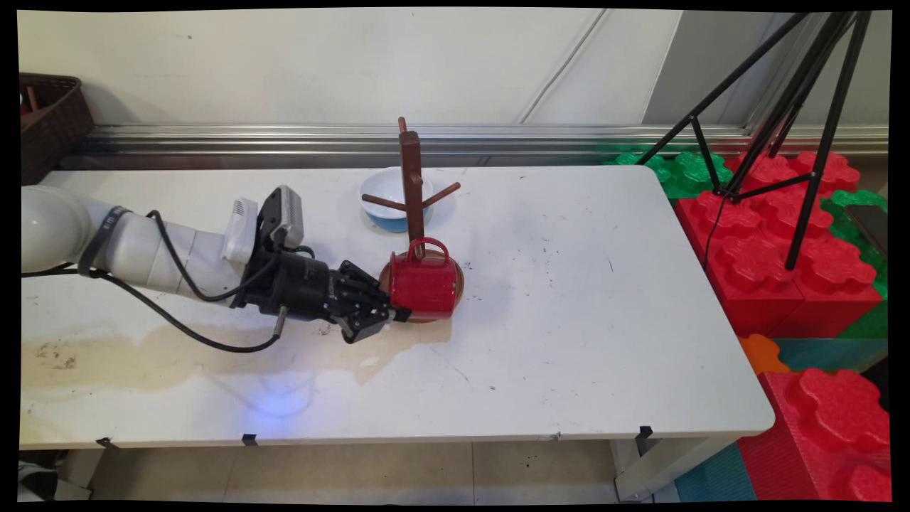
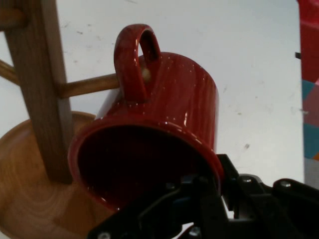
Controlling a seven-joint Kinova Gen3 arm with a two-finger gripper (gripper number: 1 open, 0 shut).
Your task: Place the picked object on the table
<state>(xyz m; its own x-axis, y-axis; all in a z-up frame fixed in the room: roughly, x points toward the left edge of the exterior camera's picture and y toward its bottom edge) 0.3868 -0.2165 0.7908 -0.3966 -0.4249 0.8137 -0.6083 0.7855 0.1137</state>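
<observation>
I see the white table marked with black specks and the arm's wide tan shadow along its near left part. Behind it runs a metal rail below a pale wall; a dark wicker basket sits at the far left corner. Right of the table stand red and green foam blocks with a black tripod on them.

The gripper lies low and slanting down, its jaws closed on the rim of the red mug, one finger inside the mouth and one outside. The mug is held on its side, handle up and over a peg, above the round base of the wooden mug tree. A white and blue bowl sits just behind the tree.

The table's right half and near edge lie open.
</observation>
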